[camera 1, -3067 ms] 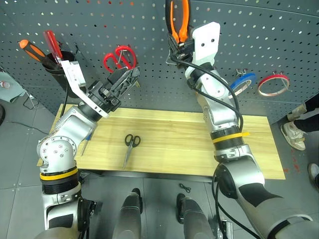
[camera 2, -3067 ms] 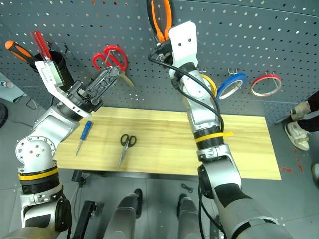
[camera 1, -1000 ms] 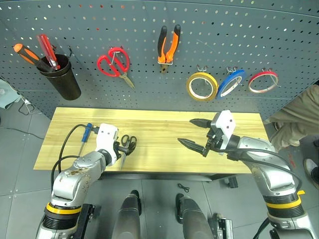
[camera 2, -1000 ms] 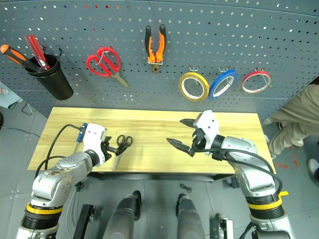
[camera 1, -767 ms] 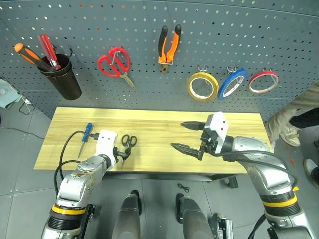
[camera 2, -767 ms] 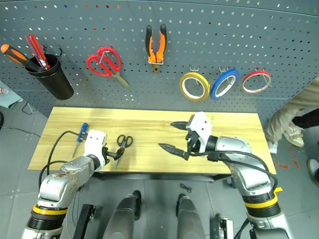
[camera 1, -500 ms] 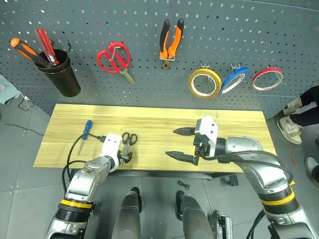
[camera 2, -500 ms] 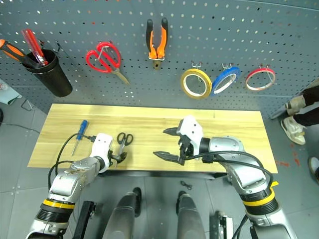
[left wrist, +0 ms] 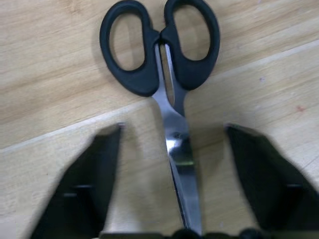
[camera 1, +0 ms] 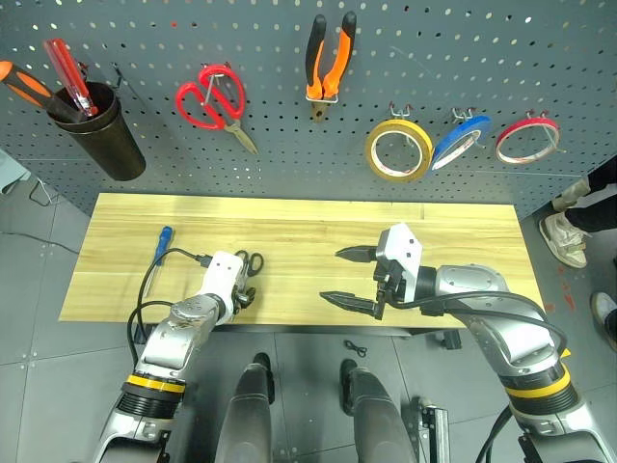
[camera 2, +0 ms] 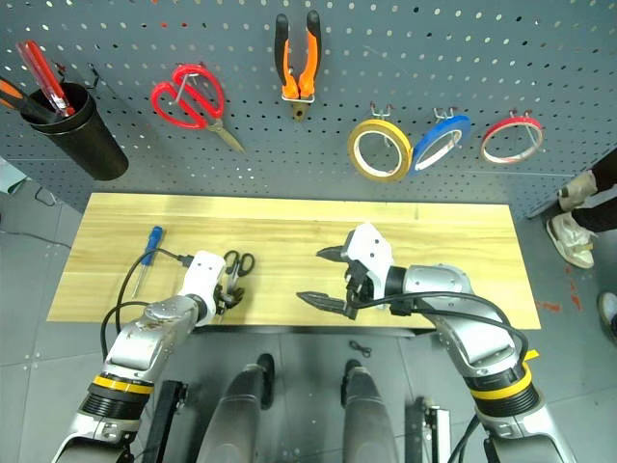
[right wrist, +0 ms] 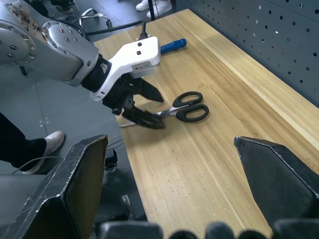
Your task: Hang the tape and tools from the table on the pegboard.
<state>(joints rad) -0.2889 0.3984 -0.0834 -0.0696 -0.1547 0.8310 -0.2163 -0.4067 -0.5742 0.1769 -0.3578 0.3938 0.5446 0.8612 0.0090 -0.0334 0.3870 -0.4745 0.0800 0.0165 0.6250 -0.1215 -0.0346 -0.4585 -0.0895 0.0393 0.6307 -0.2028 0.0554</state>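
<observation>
The small black-handled scissors (left wrist: 167, 74) lie flat on the light wooden plank counter (camera 1: 289, 217), near its front edge. The left gripper (right wrist: 144, 107) straddles their steel blades, fingers partly open, not clamped. The right gripper (camera 1: 349, 277), well apart from the scissors, gapes wide and empty.

The left arm reaches down low, and its tool (camera 2: 229, 294) has the two black fingers (left wrist: 84, 189) spread apart, one on each side of its centre line, tips close to the tabletop (camera 1: 289, 222). The right arm is bent across the front, and its tool (camera 1: 347, 277) is wide open, held clearly above the tabletop.
</observation>
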